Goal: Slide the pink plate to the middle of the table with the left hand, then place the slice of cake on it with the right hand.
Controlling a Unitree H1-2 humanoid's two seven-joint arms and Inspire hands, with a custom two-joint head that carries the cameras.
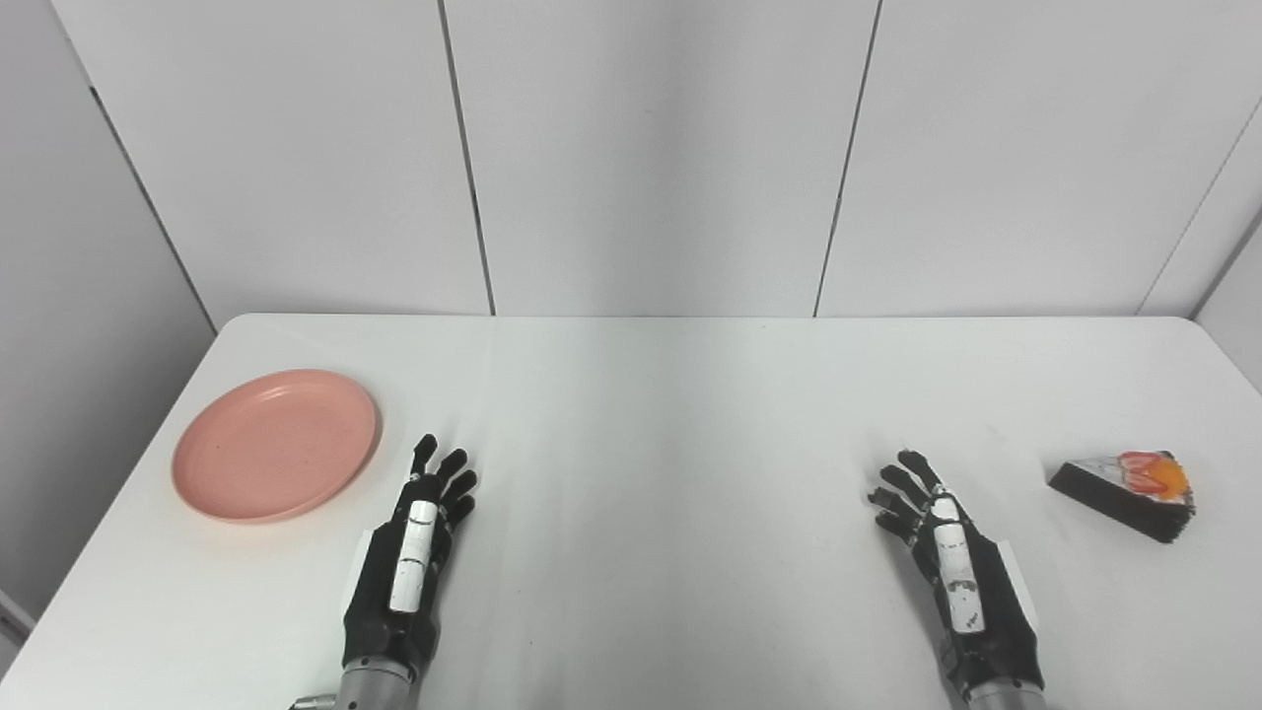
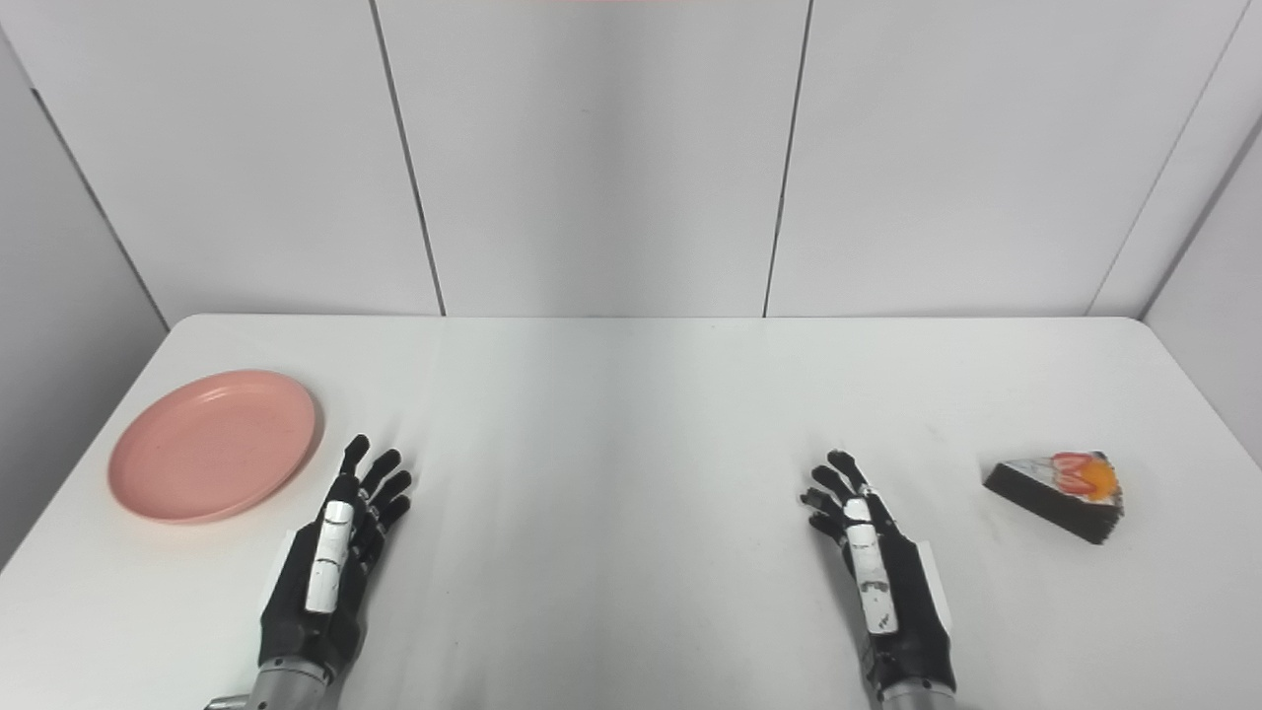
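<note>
The pink plate lies flat near the table's left edge, with nothing on it. My left hand rests over the table just right of the plate and a little nearer, fingers stretched forward and apart, holding nothing. The slice of cake, dark with white icing and red and orange fruit on top, sits near the right edge. To the left of the cake my right hand hovers open, apart from it, fingers spread.
The white table spans the view, with grey wall panels behind its far edge. Between my two hands the tabletop shows only bare white surface.
</note>
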